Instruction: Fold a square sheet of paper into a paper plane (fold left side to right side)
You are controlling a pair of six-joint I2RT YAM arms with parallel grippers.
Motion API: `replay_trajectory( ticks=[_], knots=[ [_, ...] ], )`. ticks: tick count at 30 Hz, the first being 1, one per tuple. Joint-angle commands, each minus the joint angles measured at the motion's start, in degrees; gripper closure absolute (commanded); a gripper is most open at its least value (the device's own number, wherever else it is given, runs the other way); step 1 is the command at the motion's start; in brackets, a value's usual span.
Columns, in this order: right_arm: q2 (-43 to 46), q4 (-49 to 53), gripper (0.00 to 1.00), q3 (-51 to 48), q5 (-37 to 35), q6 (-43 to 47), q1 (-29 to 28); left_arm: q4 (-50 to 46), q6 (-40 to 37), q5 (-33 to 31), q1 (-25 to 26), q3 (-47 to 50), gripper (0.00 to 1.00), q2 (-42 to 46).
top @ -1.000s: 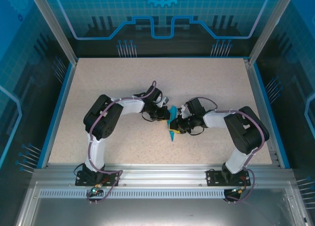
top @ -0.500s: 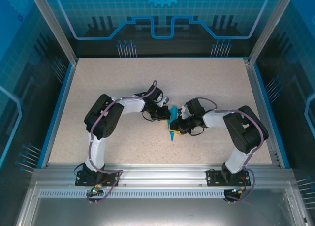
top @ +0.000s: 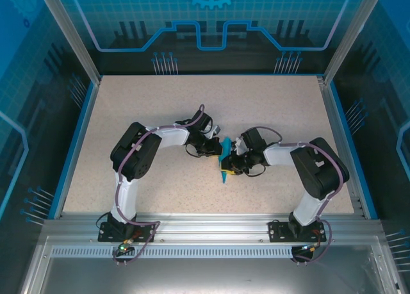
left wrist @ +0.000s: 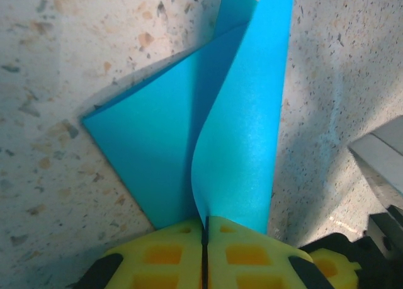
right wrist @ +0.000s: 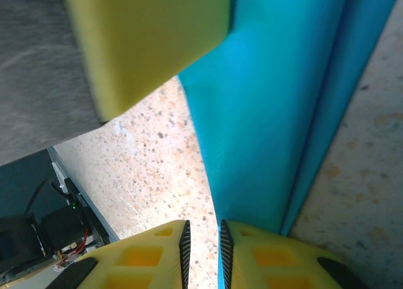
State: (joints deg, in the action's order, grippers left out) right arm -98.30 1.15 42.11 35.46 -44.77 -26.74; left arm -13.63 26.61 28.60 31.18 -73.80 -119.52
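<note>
The cyan sheet of paper (top: 224,175), folded into a slim pointed paper plane shape, lies mid-table between both grippers. My left gripper (top: 218,151) comes in from the left. In its wrist view its yellow fingers (left wrist: 205,223) are pressed together on the near edge of a raised flap of the paper (left wrist: 239,131), which curls up off the flat layer. My right gripper (top: 230,164) reaches from the right; its jaws (right wrist: 201,235) stand a narrow gap apart with tabletop showing between them. The paper (right wrist: 277,113) lies against the right-hand finger's inner pad.
The speckled beige table (top: 160,108) has a blue border and aluminium frame posts at its corners. A yellow finger of the left gripper (right wrist: 145,43) hangs close over the paper in the right wrist view. Part of the right arm (left wrist: 378,157) sits just right of the paper.
The left jaws have closed the last bit onto the paper flap. Both arms have barely shifted; the paper stays in place.
</note>
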Motion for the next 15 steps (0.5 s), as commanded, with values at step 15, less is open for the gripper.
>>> replay_trajectory(
  ticks=[15],
  knots=[
    [7.9, -0.6, 0.77, -4.5, 0.3, -4.5, -4.0, 0.0, -1.1, -3.9, -0.2, 1.0, 0.90, -2.8]
  ],
)
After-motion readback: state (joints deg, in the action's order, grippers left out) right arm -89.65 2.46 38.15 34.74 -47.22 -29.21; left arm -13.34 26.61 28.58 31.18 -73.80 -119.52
